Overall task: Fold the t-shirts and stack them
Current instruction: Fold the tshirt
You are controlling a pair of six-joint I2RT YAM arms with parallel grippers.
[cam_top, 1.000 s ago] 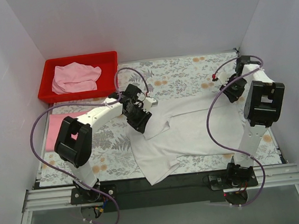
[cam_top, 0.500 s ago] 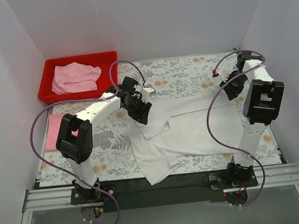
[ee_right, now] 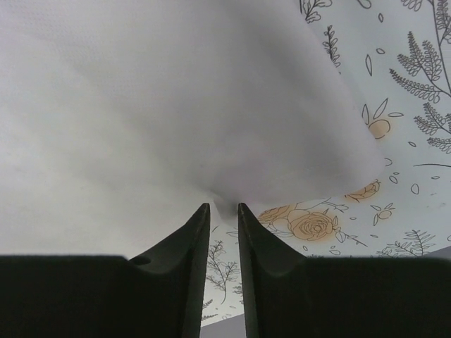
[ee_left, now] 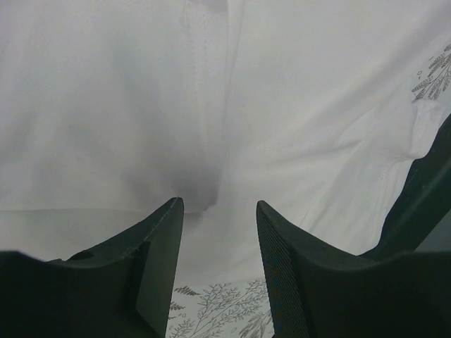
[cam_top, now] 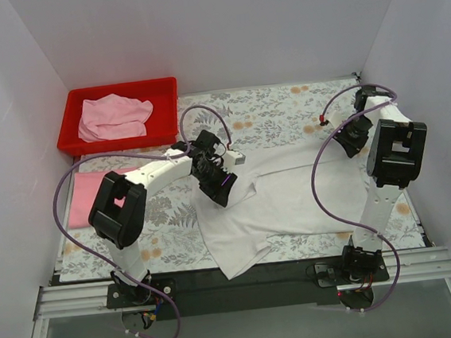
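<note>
Left gripper (ee_left: 218, 204) is hanging with its fingers spread apart low over the white t-shirt (cam_top: 293, 202), near the middle of the table in the top view, can't tell if it's touching the cloth. Right gripper (ee_right: 223, 205) is pinching the shirt's edge out at 3 o'clock, fingers nearly together on the fabric. Shirt's lying rumpled on the floral tablecloth (cam_top: 276, 108), spreading from centre toward 5 o'clock. Crumpled pink t-shirt (cam_top: 112, 116) is sitting in the red bin (cam_top: 122, 86) at 10 o'clock, and a folded pink shirt (cam_top: 78, 203) is lying flat at 9 o'clock
</note>
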